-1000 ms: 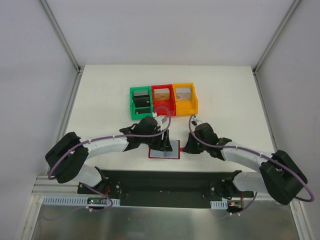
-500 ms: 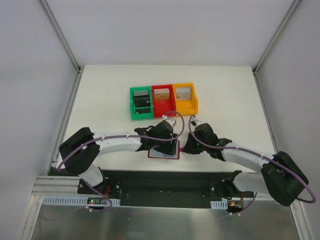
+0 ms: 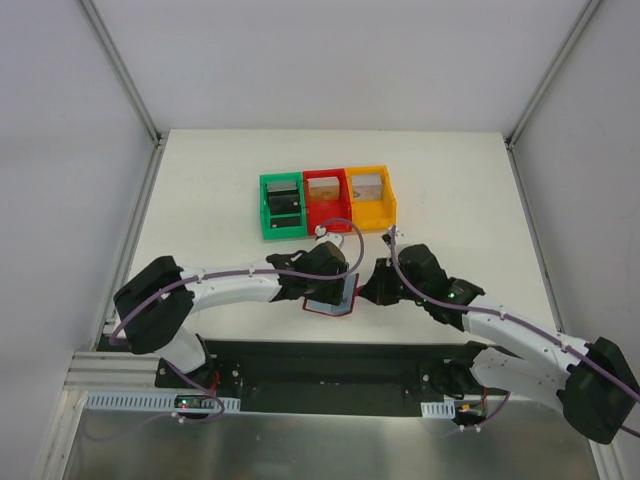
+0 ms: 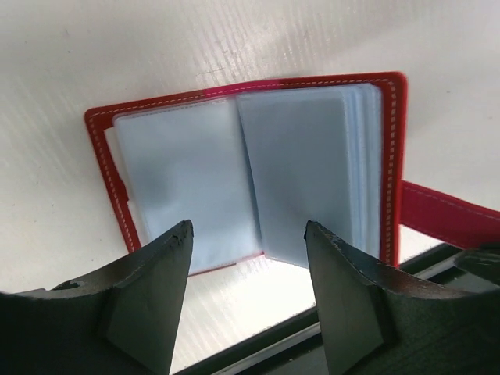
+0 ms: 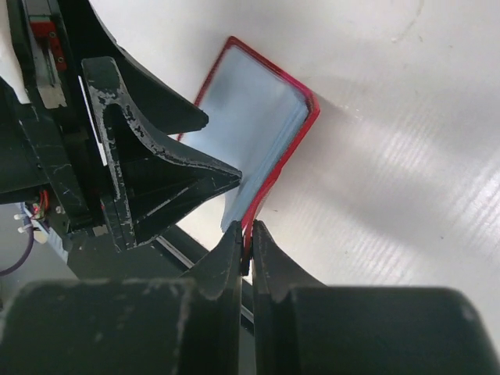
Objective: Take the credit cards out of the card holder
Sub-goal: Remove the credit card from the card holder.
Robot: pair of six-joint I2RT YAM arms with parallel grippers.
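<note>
The holder [image 3: 330,297] lies open, inside up, on the counter [image 3: 450,180] by its near edge, between the two arms. Its long axis is seen to run roughly left to right, with the fold crossing it and the tab [image 4: 441,215] pointing right. The right pincer [image 5: 248,234] is clamped on that tab. The left pincer [image 4: 248,234] is held apart above the pale cards [image 4: 308,176]. One card edge alone is best pinched, then drawn out flat, away from the tab, which should be gripped firmly as an anchor.
</note>
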